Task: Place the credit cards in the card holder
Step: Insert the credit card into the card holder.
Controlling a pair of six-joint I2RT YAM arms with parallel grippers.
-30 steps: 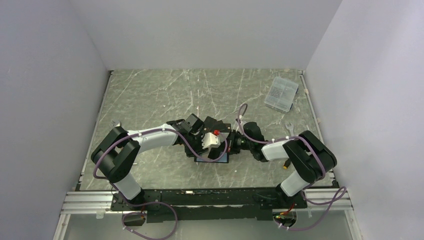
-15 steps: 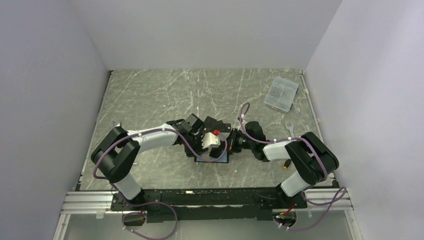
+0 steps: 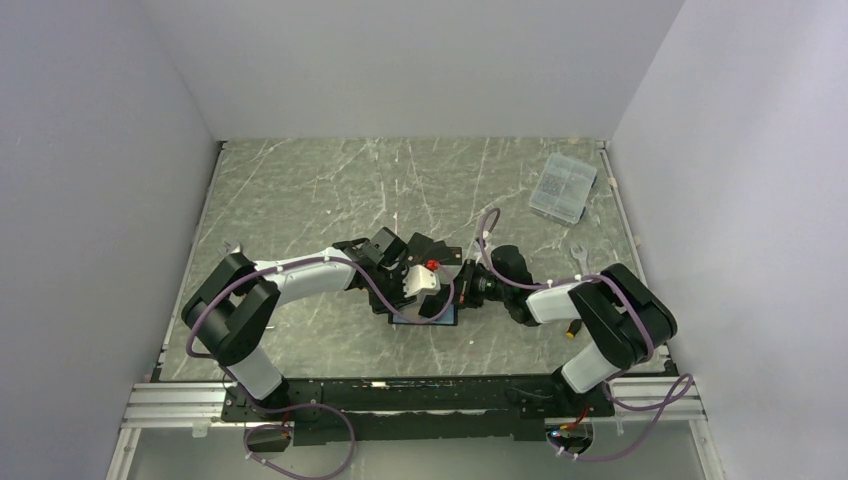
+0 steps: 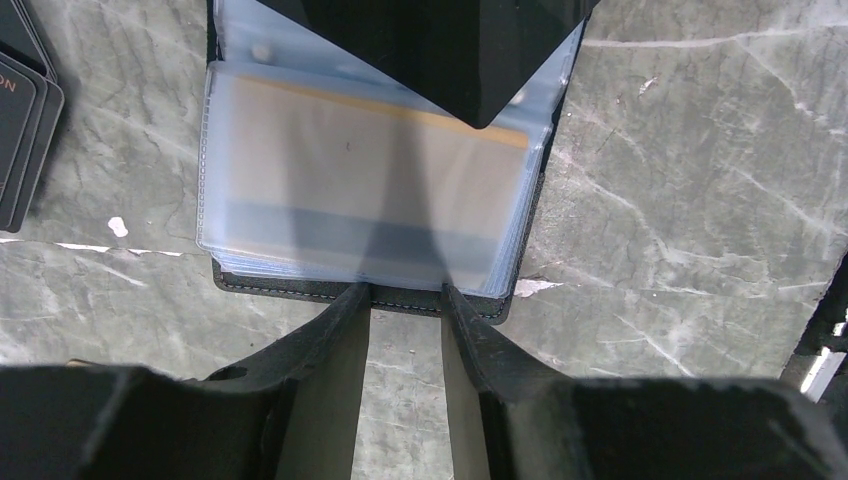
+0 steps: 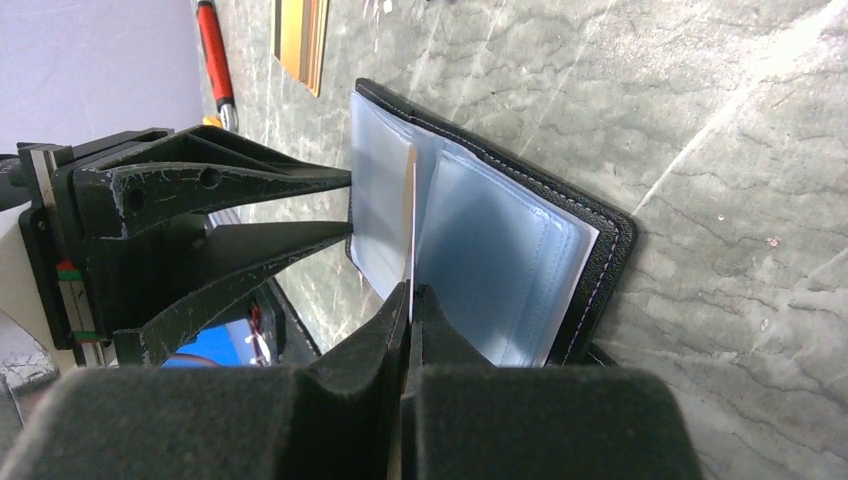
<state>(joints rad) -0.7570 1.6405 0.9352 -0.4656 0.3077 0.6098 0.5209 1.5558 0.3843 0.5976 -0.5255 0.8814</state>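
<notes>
Right pincer (image 5: 410,298) horizontal, tight on card (image 5: 410,215)

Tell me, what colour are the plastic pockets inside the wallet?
The plastic pockets are a pale, see-through blue. The left wrist view shows them best.

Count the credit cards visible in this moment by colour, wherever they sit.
Black credit cards: at least 3
Edge-on credit card pinched in the right fingers, colour unclear: 1
Total: at least 4
</notes>
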